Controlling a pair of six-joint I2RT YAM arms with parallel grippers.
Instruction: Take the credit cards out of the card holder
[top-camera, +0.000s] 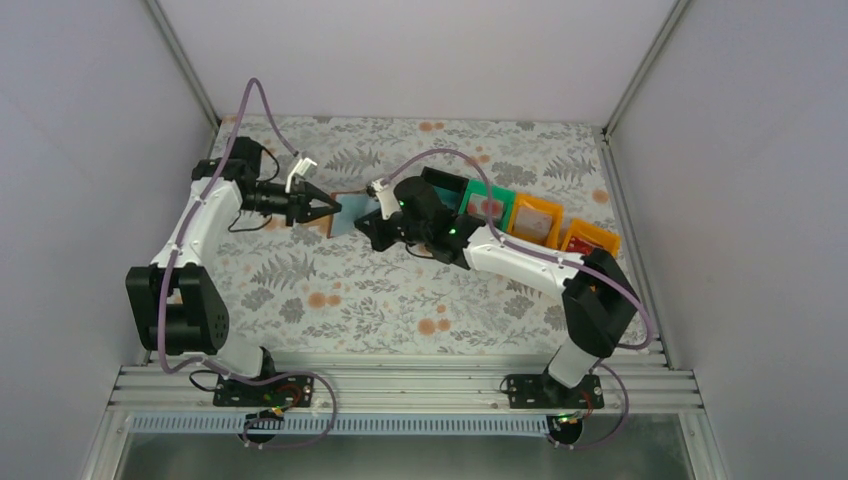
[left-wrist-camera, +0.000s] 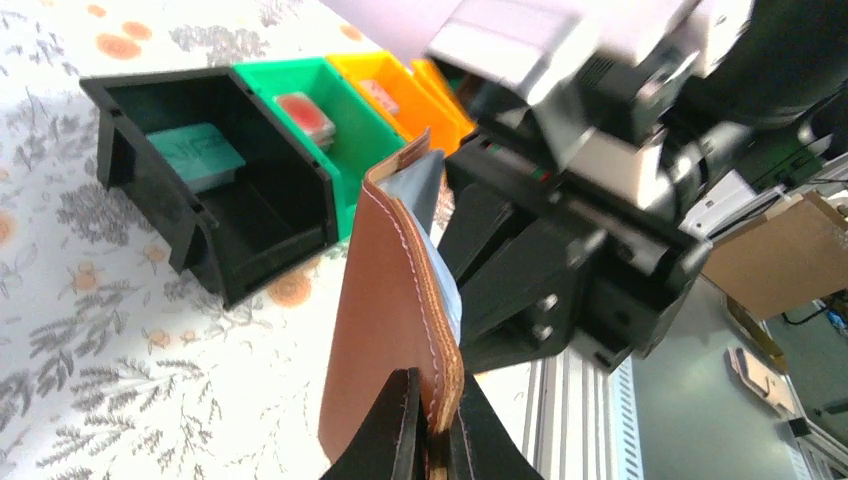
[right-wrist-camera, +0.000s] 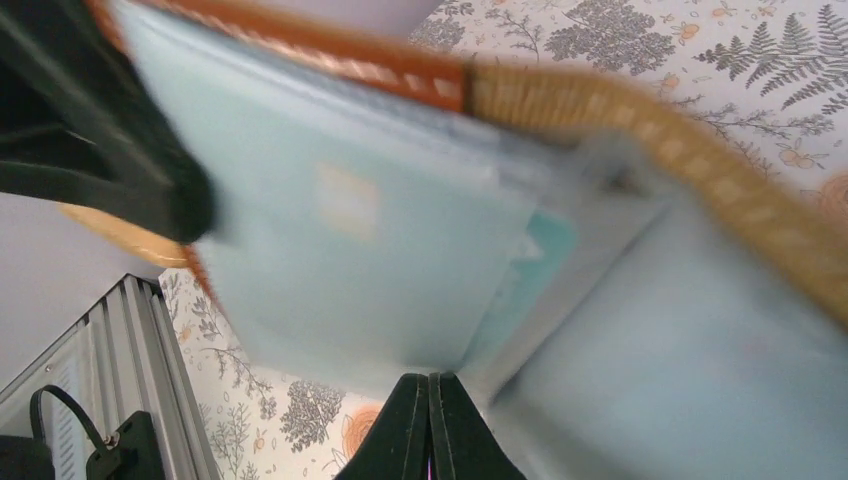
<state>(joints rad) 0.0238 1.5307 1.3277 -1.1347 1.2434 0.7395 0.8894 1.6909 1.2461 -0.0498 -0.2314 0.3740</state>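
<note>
The left gripper (left-wrist-camera: 430, 440) is clamped on the stitched edge of the card holder (left-wrist-camera: 385, 300), holding it upright and partly opened, brown side toward its own camera. It sits mid-table between the two grippers.

The right gripper (right-wrist-camera: 430, 425) has its fingers pressed together at the lower edge of the pale blue inside (whether a card is pinched between them cannot be told through the blur). A teal credit card (right-wrist-camera: 535, 255) shows its edge in a slot just above those fingers.

Just behind the right arm runs a row of bins. The black bin (left-wrist-camera: 130, 150) holds a second teal card (left-wrist-camera: 195, 155), the green bin (left-wrist-camera: 350, 120) holds a red card (left-wrist-camera: 305, 115), and the orange bins (left-wrist-camera: 400, 95) follow. The floral table (top-camera: 400, 300) stretches from the holder to the near rail, with the side walls well apart from both grippers.
</note>
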